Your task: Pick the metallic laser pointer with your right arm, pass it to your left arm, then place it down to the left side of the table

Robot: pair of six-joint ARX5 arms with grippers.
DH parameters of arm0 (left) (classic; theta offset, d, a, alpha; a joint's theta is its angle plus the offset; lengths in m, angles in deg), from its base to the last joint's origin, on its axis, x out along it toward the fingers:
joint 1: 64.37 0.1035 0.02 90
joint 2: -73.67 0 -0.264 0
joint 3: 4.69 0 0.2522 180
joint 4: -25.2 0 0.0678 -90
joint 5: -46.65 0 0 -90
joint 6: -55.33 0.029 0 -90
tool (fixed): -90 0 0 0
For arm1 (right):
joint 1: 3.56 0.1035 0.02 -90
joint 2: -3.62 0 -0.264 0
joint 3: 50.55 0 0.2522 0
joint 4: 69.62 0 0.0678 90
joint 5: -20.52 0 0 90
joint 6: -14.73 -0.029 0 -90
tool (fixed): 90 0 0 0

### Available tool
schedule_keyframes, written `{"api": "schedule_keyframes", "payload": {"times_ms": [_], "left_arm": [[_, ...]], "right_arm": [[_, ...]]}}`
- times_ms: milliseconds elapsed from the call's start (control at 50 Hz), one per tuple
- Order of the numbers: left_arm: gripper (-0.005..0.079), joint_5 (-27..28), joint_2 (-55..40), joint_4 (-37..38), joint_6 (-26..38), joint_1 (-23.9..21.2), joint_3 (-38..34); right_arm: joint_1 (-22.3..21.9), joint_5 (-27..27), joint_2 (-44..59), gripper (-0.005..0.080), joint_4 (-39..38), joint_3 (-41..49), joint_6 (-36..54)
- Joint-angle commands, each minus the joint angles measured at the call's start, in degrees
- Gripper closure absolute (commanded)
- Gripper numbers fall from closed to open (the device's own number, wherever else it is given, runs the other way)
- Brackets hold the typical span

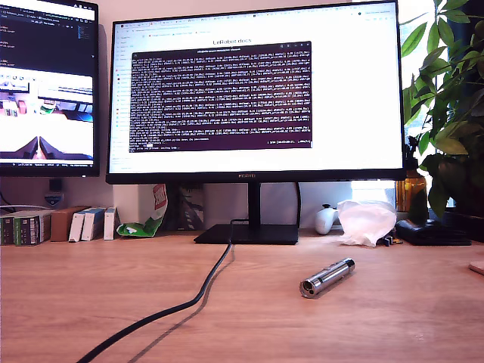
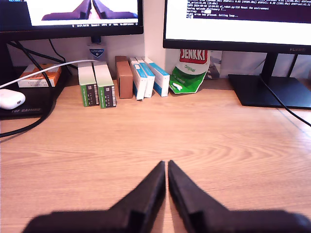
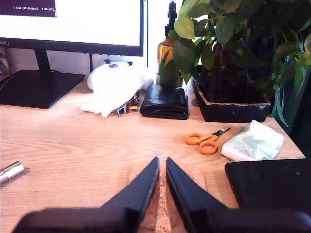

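The metallic laser pointer point(image 1: 327, 277) lies on its side on the wooden table point(image 1: 113, 287), right of centre in the exterior view, with its dark lens end toward the camera. Neither arm shows in that view. In the second wrist view only one end of the laser pointer point(image 3: 10, 172) shows, lying on the wood well away from my second gripper point(image 3: 162, 160). That gripper is shut and empty, hovering over a cork mat point(image 3: 194, 175). My first gripper point(image 2: 163, 164) is also shut and empty above bare wood, and the laser pointer is out of its view.
A black cable point(image 1: 189, 299) runs from the monitor stand point(image 1: 247, 233) toward the front. Small boxes point(image 2: 97, 87) line the back wall. Orange scissors point(image 3: 204, 141), a black wallet point(image 3: 164, 102), a plant pot point(image 3: 231, 107) and a black pad point(image 3: 272, 184) lie around my second gripper.
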Motion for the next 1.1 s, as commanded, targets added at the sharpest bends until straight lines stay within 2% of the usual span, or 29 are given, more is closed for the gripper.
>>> {"api": "schedule_keyframes", "payload": {"times_ms": [0, 300, 360, 500, 640, 840, 1080], "left_arm": [[0.0761, -0.1, 0.4, 1.1, -0.1, -0.1, -1.8], [0.0761, 0.2, 0.4, 1.1, -0.7, -0.1, -1.8], [0.0761, 0.5, 0.4, 1.1, -0.8, -0.1, -1.8], [0.0761, 2.2, 0.4, 0.8, -5.6, -0.1, -1.8], [0.0761, 6.5, 0.4, 0.1, -9.2, -0.1, -1.8], [0.0761, 14.9, 0.4, -1.2, -11.3, -0.1, -1.8], [0.0761, 19.0, 0.4, -2.3, -12.3, -0.2, 0.0]], "right_arm": [[0.2, 0.0, -0.4, 0.0763, -0.5, 0.5, -0.1], [0.2, 1.0, -0.4, 0.0763, -0.9, 0.5, -2.6], [0.2, 3.1, -0.4, 0.0763, -1.4, 0.5, -6.1], [0.2, 9.4, -0.4, 0.0763, -2.4, 0.5, -14.8], [0.2, 13.5, -0.3, 0.0763, 1.0, -0.1, -18.7], [0.4, 13.8, -0.2, 0.0763, 10.1, -3.0, -19.8], [2.8, 14.1, -0.1, 0.0763, 9.9, -4.1, -21.8]]}}
